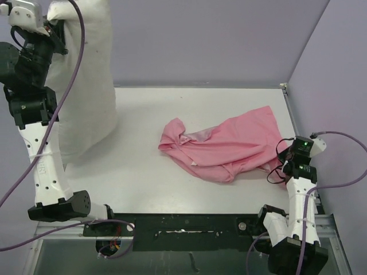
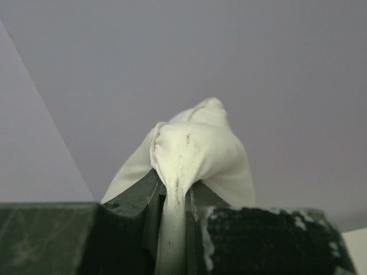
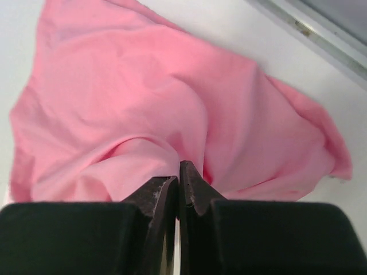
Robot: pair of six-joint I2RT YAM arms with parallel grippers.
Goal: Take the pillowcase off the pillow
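- Plainly, the left end effector [image 2: 175,192] pinches the hanging pillow [image 1: 86,86] by one corner; it could slip free.
- The right end effector [image 3: 179,172] holds a raised fold of the pillowcase [image 1: 229,146], crumpled on the worktop [image 1: 143,183]; a snagged fold would drag.

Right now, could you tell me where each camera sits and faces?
Top external: above, behind the arms, looking down on the table; both arms show.
Left wrist: on the raised left gripper, facing the lilac wall past the pinched pillow; fingers show.
Right wrist: on the right gripper, facing the pillowcase; fingers show.
Shared: top and right wrist both see the pillowcase.
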